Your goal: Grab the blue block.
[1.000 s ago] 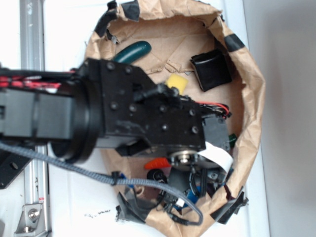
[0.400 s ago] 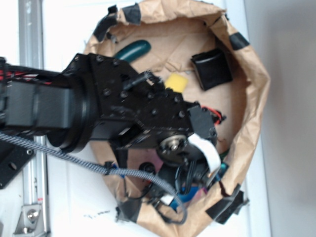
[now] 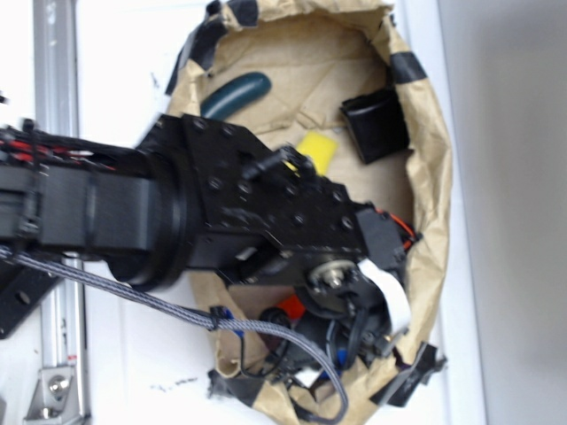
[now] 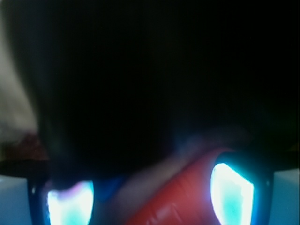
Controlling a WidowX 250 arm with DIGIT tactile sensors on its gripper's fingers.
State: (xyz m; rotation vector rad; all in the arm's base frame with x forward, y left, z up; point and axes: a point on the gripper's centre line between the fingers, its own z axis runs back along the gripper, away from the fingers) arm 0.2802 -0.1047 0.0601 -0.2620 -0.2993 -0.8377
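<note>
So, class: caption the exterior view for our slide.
Robot arm reaching into a brown paper bowl of small objects.

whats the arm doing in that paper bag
A black robot arm is reaching down into a brown paper bag of small items, with its gripper low at the near end. A yellow block, a black square block and a dark green piece lie untouched farther in. The wrist view is dark and blurred, so whether it holds anything is unclear.
</note>
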